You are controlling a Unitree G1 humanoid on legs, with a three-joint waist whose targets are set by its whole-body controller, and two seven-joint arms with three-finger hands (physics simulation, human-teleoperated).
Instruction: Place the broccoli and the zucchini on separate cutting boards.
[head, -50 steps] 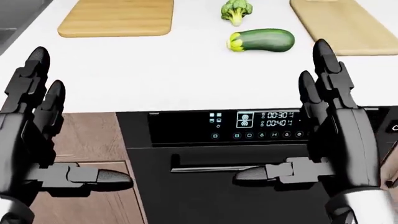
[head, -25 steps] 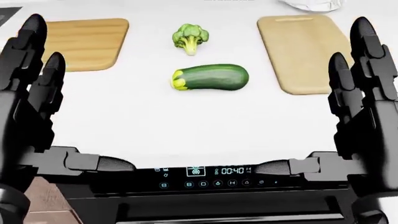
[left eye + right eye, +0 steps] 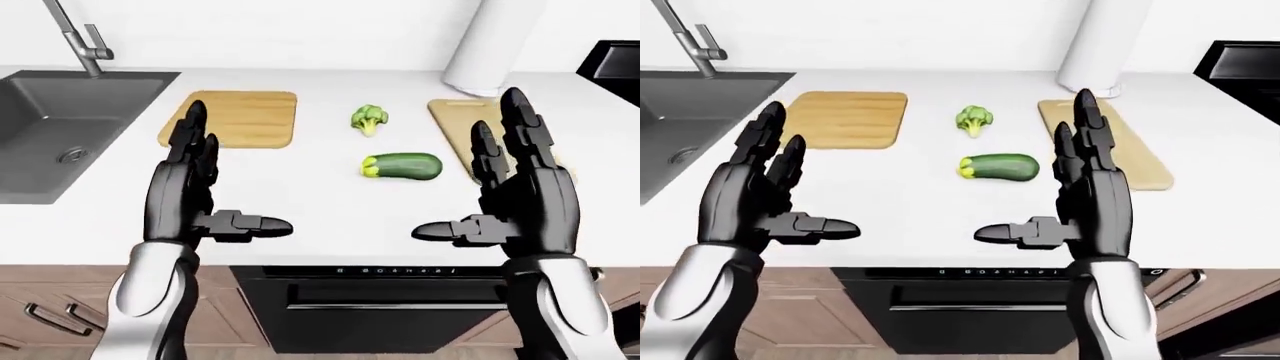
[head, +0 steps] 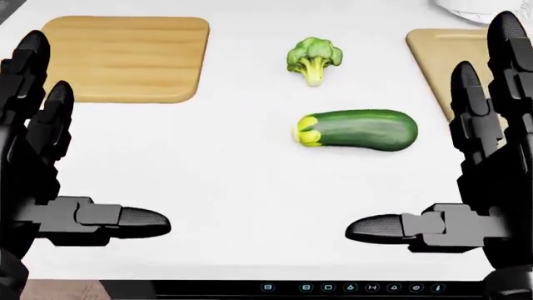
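A green broccoli (image 4: pixel 314 58) lies on the white counter between two wooden cutting boards. A dark green zucchini (image 4: pixel 358 130) lies just below it in the head view, its yellow stem end pointing left. The left cutting board (image 4: pixel 125 56) and the right cutting board (image 4: pixel 437 53) both lie bare. My left hand (image 3: pixel 240 169) is open, held above the counter below the left board. My right hand (image 3: pixel 465 165) is open, to the right of the zucchini and partly covering the right board. Neither hand touches anything.
A grey sink (image 3: pixel 60 127) with a faucet (image 3: pixel 75 34) is set in the counter at the left. A white paper towel roll (image 3: pixel 495 41) stands above the right board. A black appliance (image 3: pixel 390 300) sits under the counter edge, and wooden drawers (image 3: pixel 40 315) are at its left.
The camera has moved: the counter fills more of the head view and the appliance panel has slid to the bottom edge. The vegetables have not moved on the counter. Both hands stay open.
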